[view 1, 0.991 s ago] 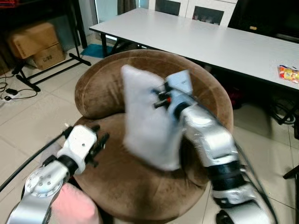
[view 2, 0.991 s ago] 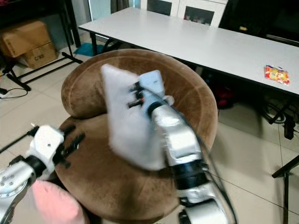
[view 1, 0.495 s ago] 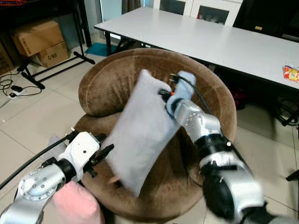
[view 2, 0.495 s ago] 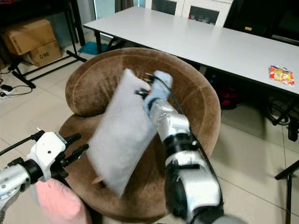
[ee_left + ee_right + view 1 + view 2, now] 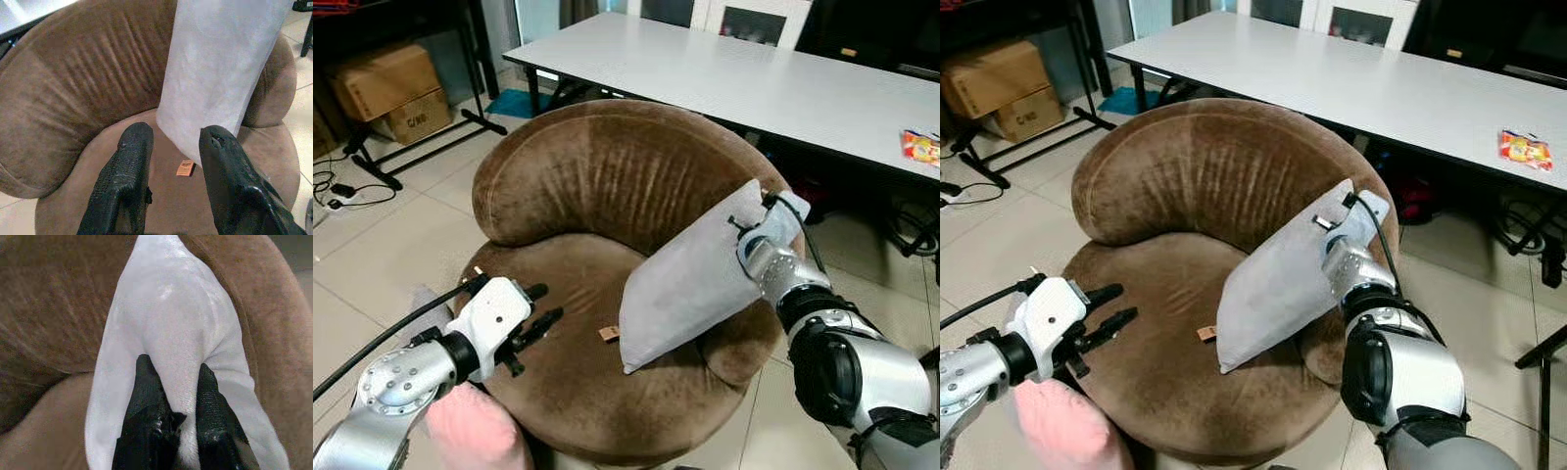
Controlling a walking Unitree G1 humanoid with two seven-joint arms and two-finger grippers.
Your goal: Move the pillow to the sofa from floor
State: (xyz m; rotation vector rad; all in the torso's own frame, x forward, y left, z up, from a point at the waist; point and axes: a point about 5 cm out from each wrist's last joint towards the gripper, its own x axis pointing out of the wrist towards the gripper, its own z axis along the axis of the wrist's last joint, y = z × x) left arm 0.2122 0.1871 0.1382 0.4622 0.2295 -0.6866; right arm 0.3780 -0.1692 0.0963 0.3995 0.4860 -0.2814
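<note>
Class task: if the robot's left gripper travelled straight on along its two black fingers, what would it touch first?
Probably the grey fabric pillow, whose lower corner hangs just beyond the open left gripper; depth is unclear, so it might pass under it to the brown velvet round sofa.

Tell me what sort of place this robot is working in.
Probably a living or work room in a home or small office: a round brown armchair-style sofa stands on a pale tiled floor, beside a long white table, with cardboard boxes stored under a dark rack.

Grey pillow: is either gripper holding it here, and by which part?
Yes. The right gripper pinches the grey pillow at its upper corner, its lower end resting on the brown sofa. The left gripper holds nothing.
</note>
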